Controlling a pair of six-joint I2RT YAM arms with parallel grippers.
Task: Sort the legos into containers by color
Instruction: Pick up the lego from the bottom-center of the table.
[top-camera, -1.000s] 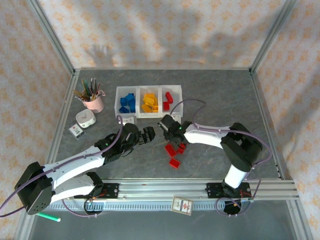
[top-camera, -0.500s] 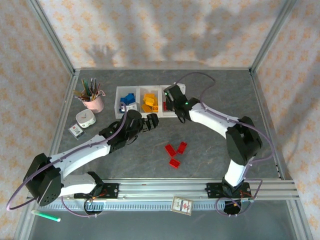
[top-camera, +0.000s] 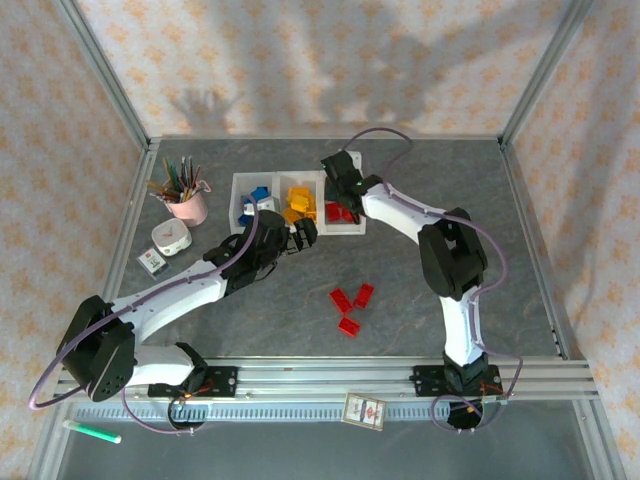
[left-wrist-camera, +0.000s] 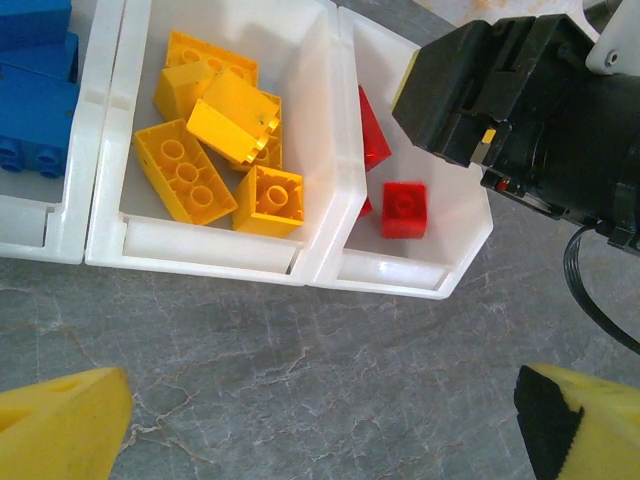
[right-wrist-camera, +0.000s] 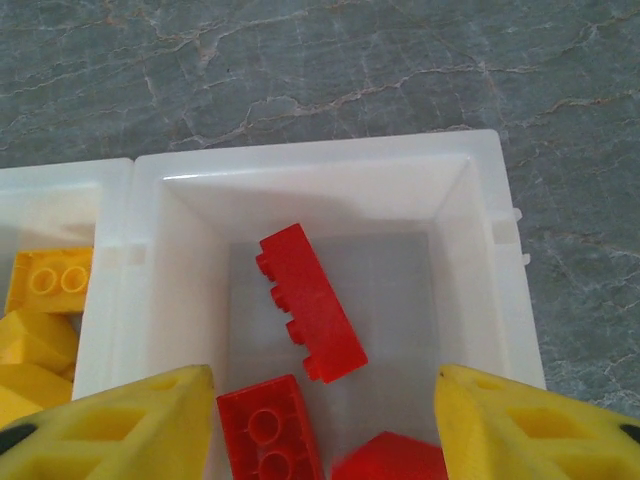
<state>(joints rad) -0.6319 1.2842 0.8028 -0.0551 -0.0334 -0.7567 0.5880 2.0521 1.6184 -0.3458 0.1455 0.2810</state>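
Nearly sorted into containers (left-wrist-camera: 325, 150); three red legos (top-camera: 341, 298) left on tabletop (top-camera: 520, 200). Apart and empty: left gripper (left-wrist-camera: 320, 420), right gripper (right-wrist-camera: 322, 385).

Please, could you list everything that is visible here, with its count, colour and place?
tray: one, white, three bins, far side of the table
blue bricks: several, blue, left bin
yellow bricks: several, yellow, middle bin
red bricks: at least three, red, right bin
loose bricks: three, red, on the table, nearer the arms
cup: one, pink, left of the tray
pens: several, mixed colours, in the cup
gadget: one, white, beside the cup
marker: one, green, near left corner
left pincer: open, before the tray
right pincer: open, over the right bin
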